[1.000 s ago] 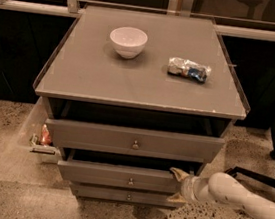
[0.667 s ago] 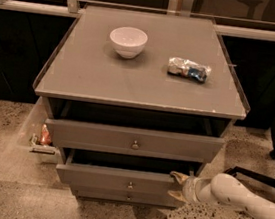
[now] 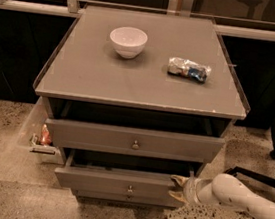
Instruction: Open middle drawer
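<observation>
The grey cabinet has three drawers. The middle drawer (image 3: 103, 181) has a small round knob (image 3: 129, 188) and stands pulled out past the drawer below it. The top drawer (image 3: 133, 140) is also out a little. My gripper (image 3: 177, 187), on a white arm coming in from the right, is at the right end of the middle drawer's front. One fingertip (image 3: 177, 178) lies over the front's top edge and the other sits partway down its face.
A white bowl (image 3: 128, 41) and a crumpled snack bag (image 3: 188, 69) lie on the cabinet top (image 3: 141, 82). A small holder with a red item (image 3: 43, 137) sits on the floor at the left. A black chair base (image 3: 264, 183) stands at the right.
The middle drawer has slid further out toward the camera, and my gripper has closed further at the drawer's right end. The bowl and bag have not moved.
</observation>
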Controlling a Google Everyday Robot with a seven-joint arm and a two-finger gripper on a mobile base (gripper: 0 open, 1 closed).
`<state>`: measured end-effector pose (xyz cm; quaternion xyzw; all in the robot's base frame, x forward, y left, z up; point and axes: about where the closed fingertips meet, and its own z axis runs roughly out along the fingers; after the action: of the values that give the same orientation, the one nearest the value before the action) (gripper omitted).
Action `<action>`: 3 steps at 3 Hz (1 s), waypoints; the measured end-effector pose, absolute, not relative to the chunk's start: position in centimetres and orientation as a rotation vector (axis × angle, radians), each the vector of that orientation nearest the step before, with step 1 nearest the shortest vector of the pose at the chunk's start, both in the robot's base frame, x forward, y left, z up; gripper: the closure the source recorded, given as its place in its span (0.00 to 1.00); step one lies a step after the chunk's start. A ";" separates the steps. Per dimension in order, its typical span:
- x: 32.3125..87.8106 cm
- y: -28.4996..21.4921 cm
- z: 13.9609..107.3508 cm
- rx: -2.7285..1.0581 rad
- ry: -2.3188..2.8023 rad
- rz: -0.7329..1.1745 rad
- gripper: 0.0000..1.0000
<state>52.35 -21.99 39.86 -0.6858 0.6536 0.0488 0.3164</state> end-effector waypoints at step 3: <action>53.0 -22.3 38.9 -1.798 1.747 0.160 0.16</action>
<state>52.98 -22.30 38.94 -0.6805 0.6613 0.0604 0.3098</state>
